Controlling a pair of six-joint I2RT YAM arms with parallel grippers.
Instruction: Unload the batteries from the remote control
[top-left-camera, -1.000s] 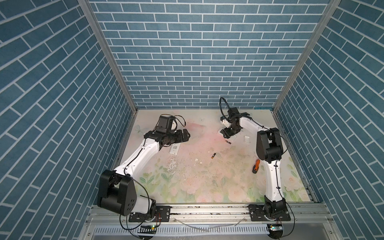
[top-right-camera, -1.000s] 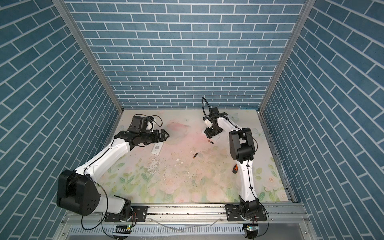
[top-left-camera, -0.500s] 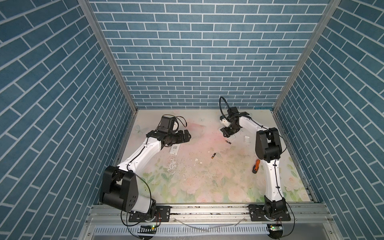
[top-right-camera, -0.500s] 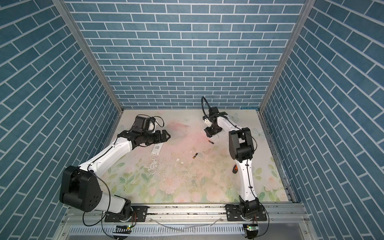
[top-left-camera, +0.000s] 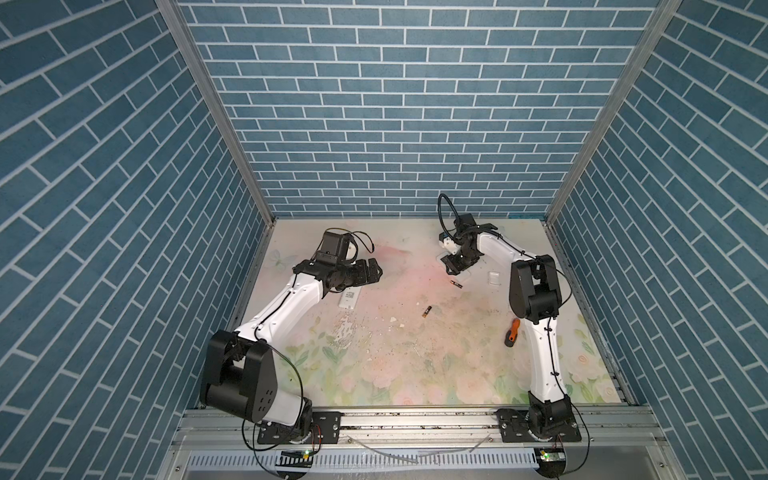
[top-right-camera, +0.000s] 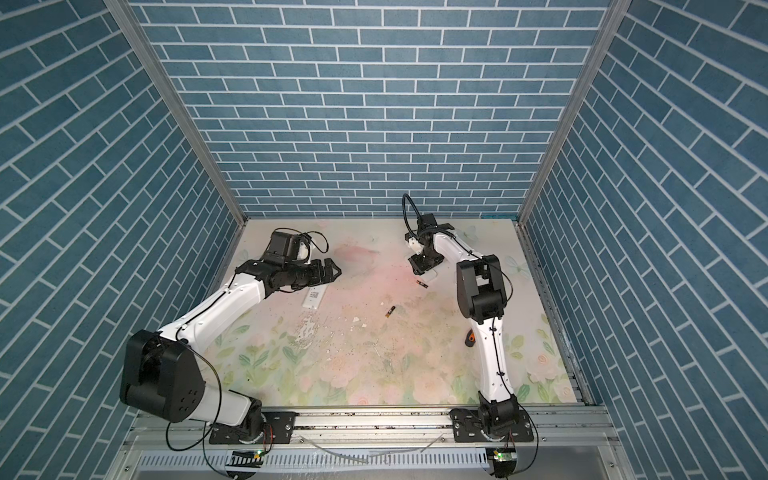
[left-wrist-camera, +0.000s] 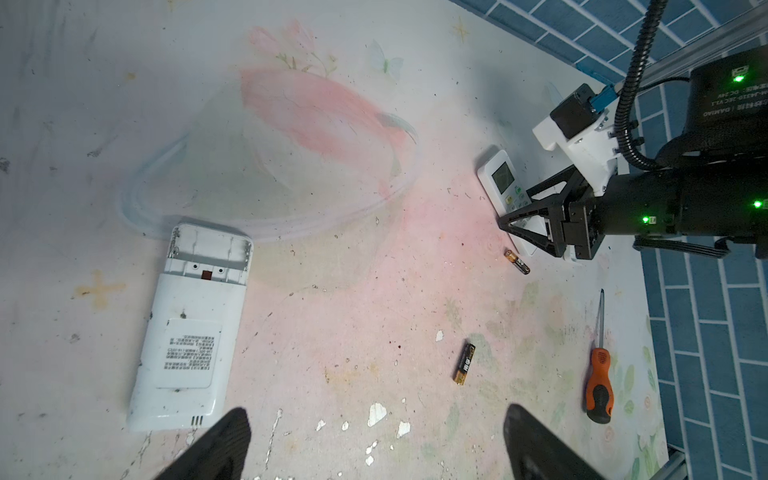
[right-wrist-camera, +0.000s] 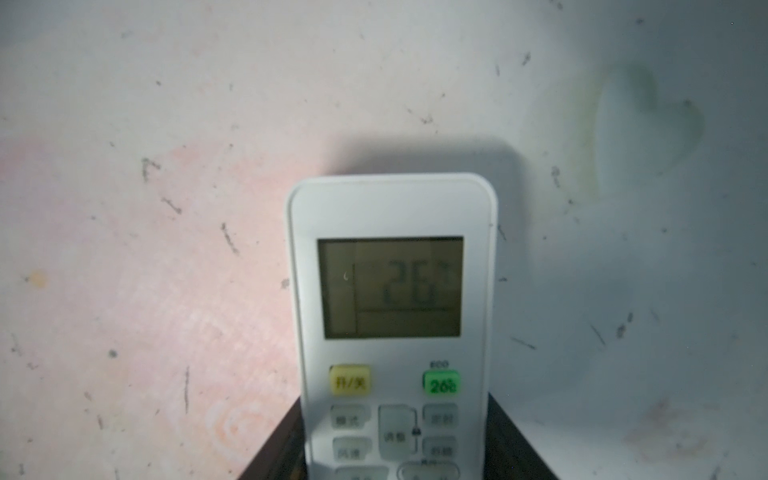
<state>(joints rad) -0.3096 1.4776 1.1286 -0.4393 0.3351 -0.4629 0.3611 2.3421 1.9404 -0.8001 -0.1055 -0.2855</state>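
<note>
A white remote control (right-wrist-camera: 392, 291) lies face up, its display lit, at the back right (top-left-camera: 453, 272) (left-wrist-camera: 503, 183). My right gripper (right-wrist-camera: 392, 415) (top-left-camera: 455, 266) (top-right-camera: 422, 266) is shut on it, one dark finger against each long side. A second remote control (left-wrist-camera: 187, 332) (top-left-camera: 349, 298) (top-right-camera: 315, 297) lies face down with its battery bay open and no cell showing. My left gripper (left-wrist-camera: 376, 415) (top-left-camera: 372, 272) (top-right-camera: 332, 272) hovers open beside it, holding nothing. Two black batteries with gold ends lie loose on the mat, one (left-wrist-camera: 517, 262) (top-left-camera: 456, 284) near the right gripper, one (left-wrist-camera: 464, 363) (top-left-camera: 427, 311) mid-mat.
An orange-handled screwdriver (top-left-camera: 512, 332) (left-wrist-camera: 598, 374) lies beside the right arm's lower link. A small white cover (top-left-camera: 493, 277) rests right of the face-up remote. White flakes (left-wrist-camera: 376, 413) dot the worn floral mat. Blue brick walls close in three sides.
My left arm has barely moved, with its gripper still open. My right gripper has stayed at the face-up remote.
</note>
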